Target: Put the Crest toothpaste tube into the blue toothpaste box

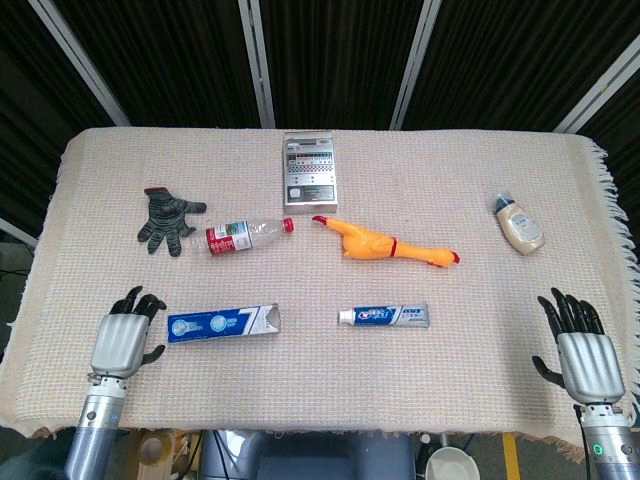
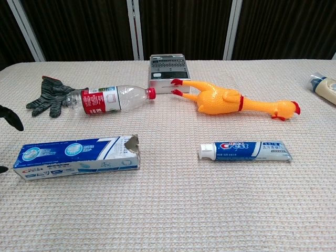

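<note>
Approach step: left hand [image 1: 125,338], fingers spread and empty, is nearing the blue toothpaste box [image 1: 222,323]; right hand [image 1: 581,345], likewise spread, is idling; Crest toothpaste tube [image 1: 384,316] awaiting pickup.

Chest view: left hand [image 2: 10,116] cut off at left edge, only dark fingertips show. Cream bottle [image 2: 324,88] cropped at right edge. Right hand outside that frame. Toothpaste box [image 1: 222,322] print illegible.

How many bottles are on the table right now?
2. A clear plastic bottle with a red cap and label lies on its side beside the dark glove, left of centre. A small cream bottle with a blue cap lies near the far right edge. None appears hidden.
</note>
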`<act>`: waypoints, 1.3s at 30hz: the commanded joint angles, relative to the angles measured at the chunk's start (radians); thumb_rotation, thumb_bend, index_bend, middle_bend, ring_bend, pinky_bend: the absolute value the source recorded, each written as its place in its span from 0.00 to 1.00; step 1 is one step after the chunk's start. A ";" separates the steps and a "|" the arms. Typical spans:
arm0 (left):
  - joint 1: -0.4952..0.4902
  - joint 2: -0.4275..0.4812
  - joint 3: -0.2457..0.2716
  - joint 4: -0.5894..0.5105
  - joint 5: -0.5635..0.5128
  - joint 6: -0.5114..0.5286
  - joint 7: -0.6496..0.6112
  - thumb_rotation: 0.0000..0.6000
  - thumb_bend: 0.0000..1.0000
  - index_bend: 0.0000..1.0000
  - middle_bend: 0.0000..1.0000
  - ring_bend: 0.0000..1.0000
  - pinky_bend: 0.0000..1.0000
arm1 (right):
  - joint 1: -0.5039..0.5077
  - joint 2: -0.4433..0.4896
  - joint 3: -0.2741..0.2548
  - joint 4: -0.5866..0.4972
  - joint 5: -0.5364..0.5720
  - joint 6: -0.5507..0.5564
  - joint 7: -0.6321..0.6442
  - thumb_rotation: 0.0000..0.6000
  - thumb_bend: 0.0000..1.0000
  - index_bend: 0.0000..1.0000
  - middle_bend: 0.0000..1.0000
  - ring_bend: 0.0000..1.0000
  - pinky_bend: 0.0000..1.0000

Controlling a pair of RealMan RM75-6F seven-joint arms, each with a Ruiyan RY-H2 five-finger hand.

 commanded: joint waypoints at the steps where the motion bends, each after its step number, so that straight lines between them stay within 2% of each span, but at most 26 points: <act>1: -0.012 -0.027 0.011 0.008 0.001 -0.015 0.017 1.00 0.18 0.33 0.27 0.13 0.27 | 0.004 -0.002 0.004 -0.006 0.002 -0.001 -0.004 1.00 0.24 0.11 0.04 0.08 0.10; 7: -0.013 -0.043 0.043 -0.001 0.026 -0.008 0.066 1.00 0.17 0.33 0.27 0.13 0.27 | 0.004 0.009 0.009 -0.008 0.007 0.001 0.006 1.00 0.24 0.11 0.04 0.08 0.10; 22: -0.038 -0.089 0.004 0.057 -0.008 -0.011 0.062 1.00 0.17 0.33 0.27 0.14 0.27 | -0.011 0.018 -0.001 0.001 -0.008 0.023 0.030 1.00 0.24 0.11 0.04 0.08 0.10; 29: -0.068 -0.150 -0.014 0.111 -0.029 -0.033 0.077 1.00 0.17 0.33 0.28 0.14 0.27 | -0.010 0.015 -0.005 0.008 -0.003 0.010 0.029 1.00 0.24 0.11 0.04 0.09 0.10; 39: -0.097 -0.217 -0.014 0.130 -0.019 -0.025 0.135 1.00 0.17 0.35 0.30 0.17 0.27 | -0.012 0.010 -0.005 0.040 0.011 -0.001 0.065 1.00 0.24 0.11 0.04 0.09 0.10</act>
